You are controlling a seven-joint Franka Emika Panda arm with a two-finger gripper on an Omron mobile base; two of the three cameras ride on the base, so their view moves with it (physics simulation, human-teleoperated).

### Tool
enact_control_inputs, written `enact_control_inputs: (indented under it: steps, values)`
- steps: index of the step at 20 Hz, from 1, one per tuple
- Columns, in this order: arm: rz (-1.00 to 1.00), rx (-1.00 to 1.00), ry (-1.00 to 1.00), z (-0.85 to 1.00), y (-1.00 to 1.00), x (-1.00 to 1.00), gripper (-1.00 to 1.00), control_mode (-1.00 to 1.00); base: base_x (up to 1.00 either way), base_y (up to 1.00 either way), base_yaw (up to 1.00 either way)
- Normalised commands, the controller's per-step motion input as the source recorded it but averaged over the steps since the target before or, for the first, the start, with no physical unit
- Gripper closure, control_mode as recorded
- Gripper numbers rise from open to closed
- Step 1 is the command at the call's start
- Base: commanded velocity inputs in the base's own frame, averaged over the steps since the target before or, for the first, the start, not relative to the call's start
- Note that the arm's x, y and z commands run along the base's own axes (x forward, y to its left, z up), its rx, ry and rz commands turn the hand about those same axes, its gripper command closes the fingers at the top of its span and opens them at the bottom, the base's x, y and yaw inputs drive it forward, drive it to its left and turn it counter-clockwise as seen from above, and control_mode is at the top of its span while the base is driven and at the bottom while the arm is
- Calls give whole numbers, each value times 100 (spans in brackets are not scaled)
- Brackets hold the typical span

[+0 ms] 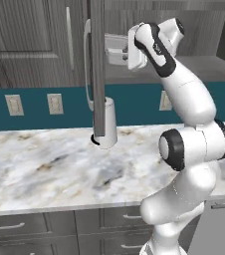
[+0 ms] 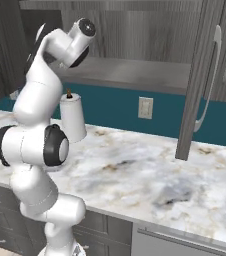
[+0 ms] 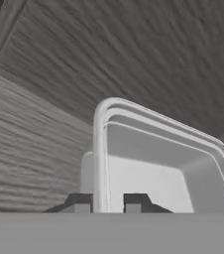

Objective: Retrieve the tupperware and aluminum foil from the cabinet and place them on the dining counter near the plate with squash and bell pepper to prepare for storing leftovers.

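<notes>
The tupperware (image 3: 158, 163), a translucent-white shallow container with a flared rim, is held tipped on its side above the grey shelf inside the open cabinet (image 3: 134, 54). My gripper (image 3: 107, 203) is shut on its near left wall, one dark fingertip (image 3: 79, 202) outside the rim and the other inside the tub. From the left base view the tupperware (image 1: 114, 49) shows in the cabinet opening just left of my white hand (image 1: 136, 52). In the right base view the arm's upper links hide the hand. The aluminum foil, the plate and the dining counter are out of view.
The cabinet door (image 1: 97, 69) stands open edge-on toward me, with a long curved handle (image 1: 87, 64). A white paper towel roll (image 1: 107, 124) stands on the marble counter (image 1: 45, 169) below it. Outlets dot the teal backsplash (image 1: 35, 104). Grey drawers (image 1: 15, 226) run under the counter.
</notes>
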Motion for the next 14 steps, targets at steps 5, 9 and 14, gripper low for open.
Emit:
enact_control_inputs:
  steps: [5,9,14]
  values:
    - [0,0,-26,10,-25,-100,100,-100,0,0,0]
    - [0,0,0,66,-31,-100,100,-100,0,0,0]
    - [0,-3,8,80,-26,-100,100,-100,0,0,0]
